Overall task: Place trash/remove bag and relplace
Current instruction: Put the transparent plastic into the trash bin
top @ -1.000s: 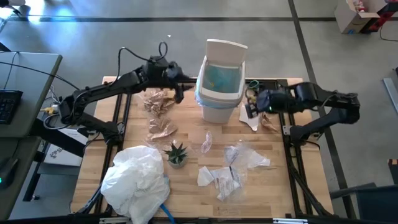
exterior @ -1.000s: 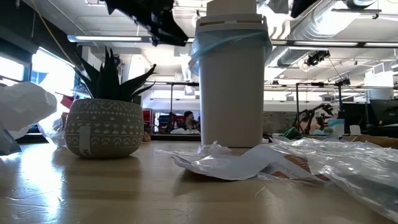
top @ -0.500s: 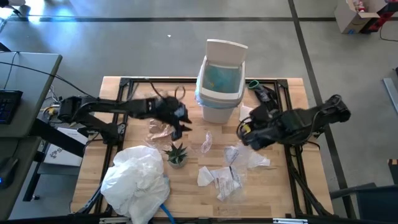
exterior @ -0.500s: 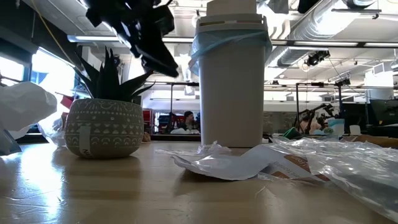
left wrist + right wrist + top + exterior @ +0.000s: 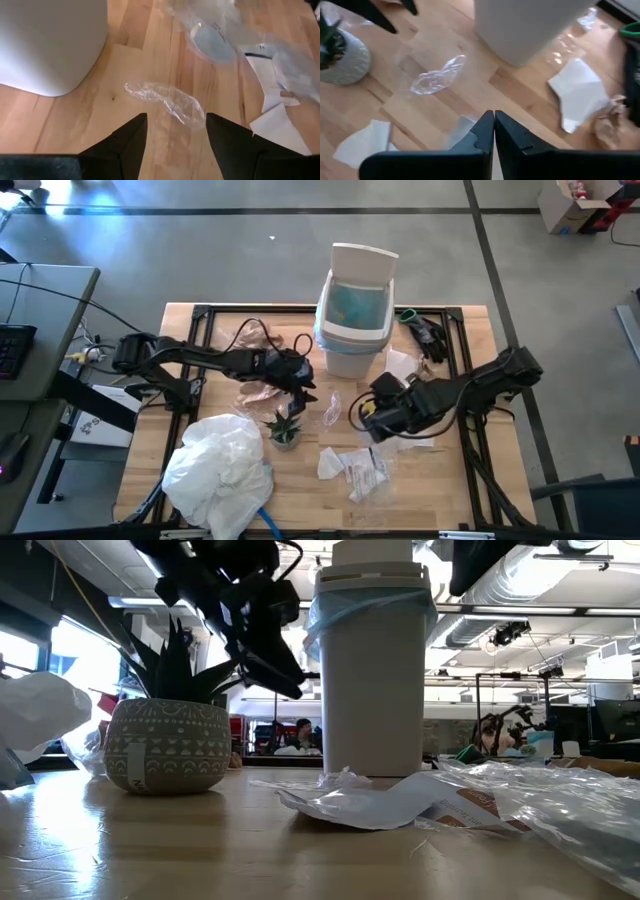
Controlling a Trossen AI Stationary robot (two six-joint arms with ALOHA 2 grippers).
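Your left gripper (image 5: 303,386) hangs over the middle of the table (image 5: 460,480), fingers spread and empty, pointed down at the clear wrapper (image 5: 167,100) that lies flat on the wood just in front of the white bin (image 5: 352,315); from the left wrist view the wrapper sits right between your two fingers, so I'd say you're lined up to pinch it. Your right gripper (image 5: 372,412) hovers a little toward the right edge, fingers clenched tight on nothing, over the scattered white paper scraps (image 5: 352,468) and plastic near the front edge; closed like that it can't pick anything, so you'd need to open it first. The bin stands at the back edge with its lid up and the light-blue bag (image 5: 357,303) lining it, ready to take trash. Crumpled brown paper (image 5: 262,392) rests left of your left gripper, beside the small potted plant (image 5: 283,426), which could get knocked. A big white plastic heap (image 5: 217,468) fills the front left corner.
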